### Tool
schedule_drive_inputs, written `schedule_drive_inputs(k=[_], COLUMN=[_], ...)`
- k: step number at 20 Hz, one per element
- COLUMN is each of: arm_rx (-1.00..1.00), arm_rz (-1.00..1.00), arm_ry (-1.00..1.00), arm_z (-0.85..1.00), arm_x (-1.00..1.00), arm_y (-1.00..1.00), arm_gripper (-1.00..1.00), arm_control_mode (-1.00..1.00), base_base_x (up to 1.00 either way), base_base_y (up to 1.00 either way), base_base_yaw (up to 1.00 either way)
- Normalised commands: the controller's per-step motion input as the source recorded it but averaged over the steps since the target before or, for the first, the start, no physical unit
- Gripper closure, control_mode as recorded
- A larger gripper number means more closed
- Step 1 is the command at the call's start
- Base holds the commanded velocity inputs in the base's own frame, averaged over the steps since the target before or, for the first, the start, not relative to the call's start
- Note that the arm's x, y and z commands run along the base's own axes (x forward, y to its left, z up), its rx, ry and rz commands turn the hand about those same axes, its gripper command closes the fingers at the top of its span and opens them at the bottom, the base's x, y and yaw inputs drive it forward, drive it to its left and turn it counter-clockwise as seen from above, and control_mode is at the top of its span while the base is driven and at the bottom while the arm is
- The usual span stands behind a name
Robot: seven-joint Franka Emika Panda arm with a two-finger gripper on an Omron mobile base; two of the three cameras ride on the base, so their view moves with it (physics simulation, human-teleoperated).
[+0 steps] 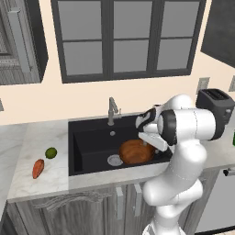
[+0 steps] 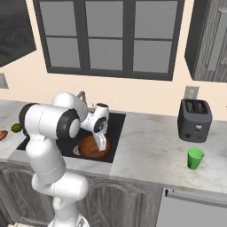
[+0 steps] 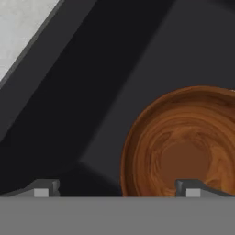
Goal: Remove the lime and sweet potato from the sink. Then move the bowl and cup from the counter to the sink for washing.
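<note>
The brown wooden bowl (image 1: pixel 133 152) (image 2: pixel 90 149) (image 3: pixel 183 147) rests on the floor of the black sink (image 1: pixel 89 142) (image 2: pixel 116 124) (image 3: pixel 92 92), beside the silver drain. My gripper (image 1: pixel 155 143) (image 2: pixel 101 142) (image 3: pixel 117 190) hangs just above the bowl's right side, open, with nothing between its fingers. The lime (image 1: pixel 51 152) (image 2: pixel 16 128) and the sweet potato (image 1: pixel 38 168) (image 2: pixel 2 135) lie on the counter (image 1: pixel 27 137) (image 2: pixel 150 146) left of the sink. The green cup (image 2: pixel 195 158) stands upright on the counter far to the right, in front of the toaster.
A grey faucet (image 1: pixel 111 110) (image 2: pixel 82 95) rises behind the sink. A dark toaster (image 1: pixel 215 103) (image 2: pixel 194 119) sits against the wall at the right. My arm's elbow leans over the sink's front right corner.
</note>
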Motion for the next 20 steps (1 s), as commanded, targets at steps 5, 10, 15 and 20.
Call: schedule_drive_inputs(k=[5,10,15,20], arm_rx=[-0.04,-0.01,-0.01,-0.01], arm_rz=[0.0,-0.06,-0.11,-0.15], arm_ry=[0.05,0.05,0.04,0.0], arm_z=[0.38,0.42,0.43,0.4], arm_x=[-0.19,-0.17,-0.18,-0.24], arm_y=[-0.1,-0.03,-0.04,-0.14], arm_gripper=[-1.0,-1.0,-1.0,-1.0], arm_control_mode=[-1.0,-1.0,-1.0,-1.0], base_base_x=[0.0,0.0,0.0,0.0], base_base_y=[0.0,0.0,0.0,0.0], base_base_yaw=[0.0,0.0,0.0,0.0])
